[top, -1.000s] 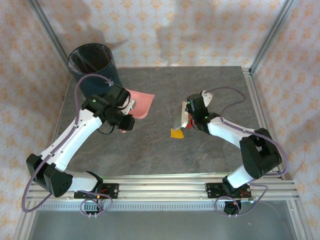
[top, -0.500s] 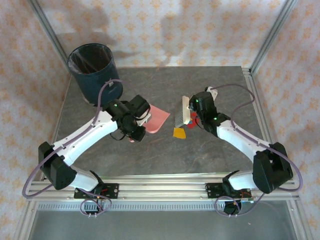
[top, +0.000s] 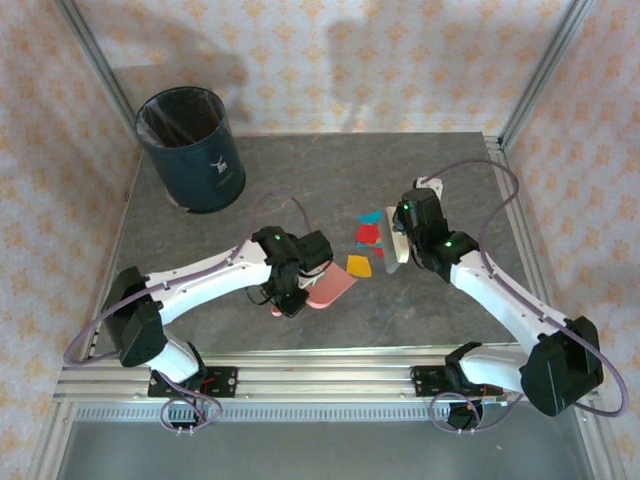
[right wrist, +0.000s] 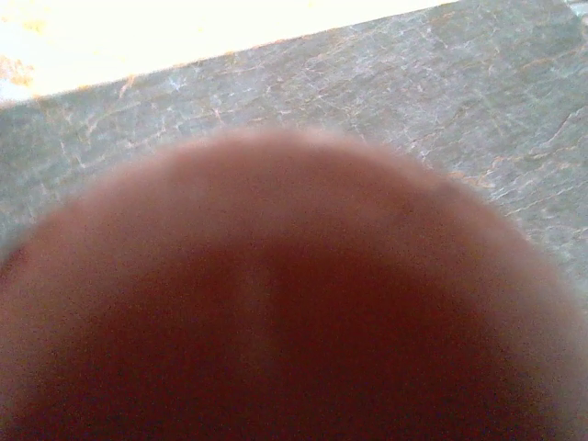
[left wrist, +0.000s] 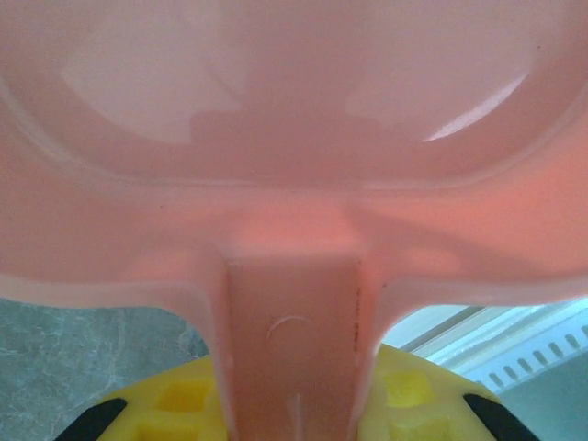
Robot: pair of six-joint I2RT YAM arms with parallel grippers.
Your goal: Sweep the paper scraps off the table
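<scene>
Lying in a small cluster between the two arms, the paper scraps [top: 366,240] in teal, red and orange rest flat on the surface [top: 450,170], just beside the lip of the pink dustpan [top: 333,289]. They look feather-light and limp, likely to slide or flutter, so pinching them is pointless. Pushing them low and gently into the pan with the pale brush [top: 400,250] suits better. The top view gives that layout. The left wrist view adds that the left gripper [left wrist: 294,409] has its jaws closed on the dustpan's handle. The right gripper [top: 404,232] carries the brush, jaws seemingly clamped on it. Its wrist view offers a blurred dark-red mass close to the lens.
</scene>
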